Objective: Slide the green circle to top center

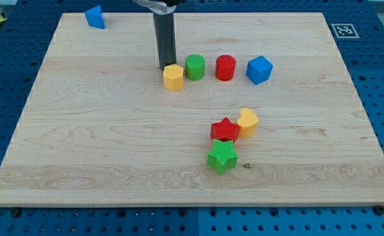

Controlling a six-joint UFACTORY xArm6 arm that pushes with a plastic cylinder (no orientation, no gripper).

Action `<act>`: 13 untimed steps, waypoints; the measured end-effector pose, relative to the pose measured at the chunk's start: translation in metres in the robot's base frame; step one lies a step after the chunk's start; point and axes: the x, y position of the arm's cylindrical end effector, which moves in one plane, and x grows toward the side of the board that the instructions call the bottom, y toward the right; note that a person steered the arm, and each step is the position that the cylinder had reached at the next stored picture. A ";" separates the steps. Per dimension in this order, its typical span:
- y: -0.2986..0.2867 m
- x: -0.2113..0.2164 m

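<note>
Rod upright, my tip (164,67) touching yellow block (173,77), left of green circle (194,67); no fingers.

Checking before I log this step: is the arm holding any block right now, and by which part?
Nothing is held. My tip sits just left of the yellow block, which lies beside the green circle.

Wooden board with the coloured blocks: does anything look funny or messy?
Nothing is broken or tipped. On the wooden board, my tip sits by the yellow hexagon block, left of the green circle block.
</note>
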 end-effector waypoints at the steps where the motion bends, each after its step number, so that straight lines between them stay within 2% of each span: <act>1: 0.014 0.031; 2: 0.018 0.040; 4: 0.061 0.037; 5: 0.049 0.036; 10: 0.045 -0.052; 12: 0.084 -0.049; 13: 0.084 -0.048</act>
